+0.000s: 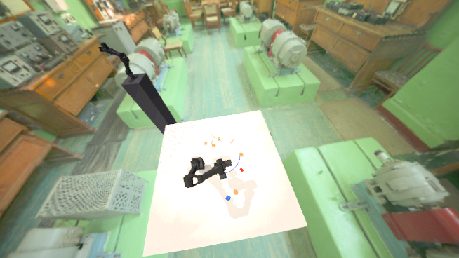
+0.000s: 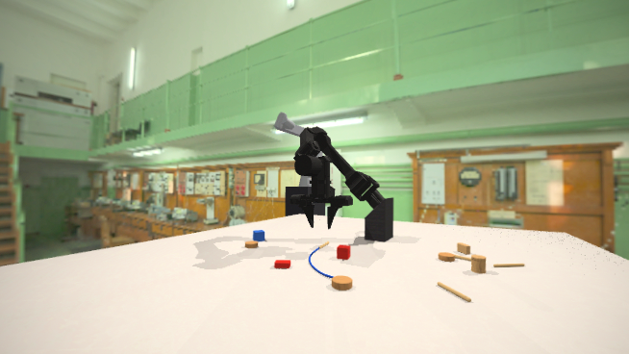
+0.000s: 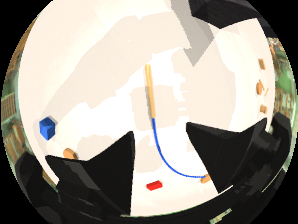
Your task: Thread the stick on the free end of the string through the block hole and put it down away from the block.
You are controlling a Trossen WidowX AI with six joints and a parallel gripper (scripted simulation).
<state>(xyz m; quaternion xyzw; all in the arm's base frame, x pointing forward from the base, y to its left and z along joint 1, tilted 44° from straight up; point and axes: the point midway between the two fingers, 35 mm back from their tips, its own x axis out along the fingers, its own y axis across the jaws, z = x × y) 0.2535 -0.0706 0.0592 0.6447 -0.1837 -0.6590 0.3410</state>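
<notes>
The stick on the string lies on the table. Its blue string curves to the round wooden button. My gripper is partly open and empty, pointing down above the table over the stick's area, clear of the stick. A small wooden block and an upright wooden piece stand at the right in the exterior view. No hole shows, so I cannot tell which is the holed block.
A red cube stands near the stick. A flat red piece, a blue cube and a wooden disc lie farther off. Loose sticks lie around the wooden pieces.
</notes>
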